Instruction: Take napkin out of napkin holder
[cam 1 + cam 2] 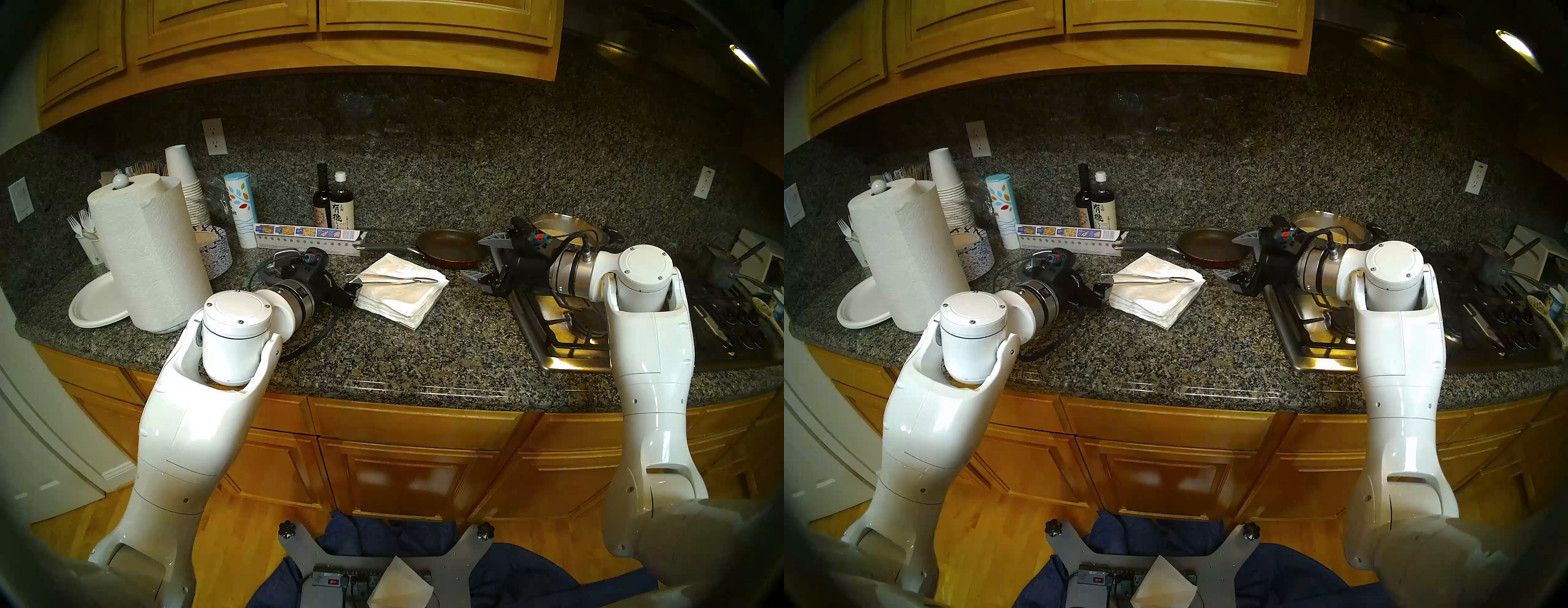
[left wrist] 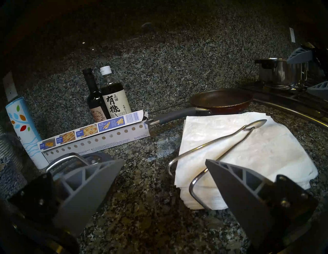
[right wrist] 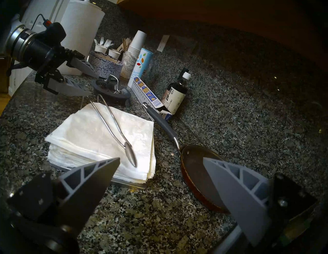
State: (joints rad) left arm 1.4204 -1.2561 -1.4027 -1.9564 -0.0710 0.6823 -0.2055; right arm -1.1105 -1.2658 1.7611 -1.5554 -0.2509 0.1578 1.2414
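Since the wire arm pins the napkin stack, left gripper and right gripper flank it, wide open, empty.

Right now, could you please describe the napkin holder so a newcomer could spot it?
On the granite counter, left of the frying pan, sits a square white napkin pile. The napkin holder is the thin silver wire arm lying across its top, unlike the tall paper towel roll.

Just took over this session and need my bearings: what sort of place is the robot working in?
Most likely a home kitchen. A dark granite counter runs under wooden cabinets, a gas stovetop sits at the right with a steel pot on it, and a frying pan lies beside it.
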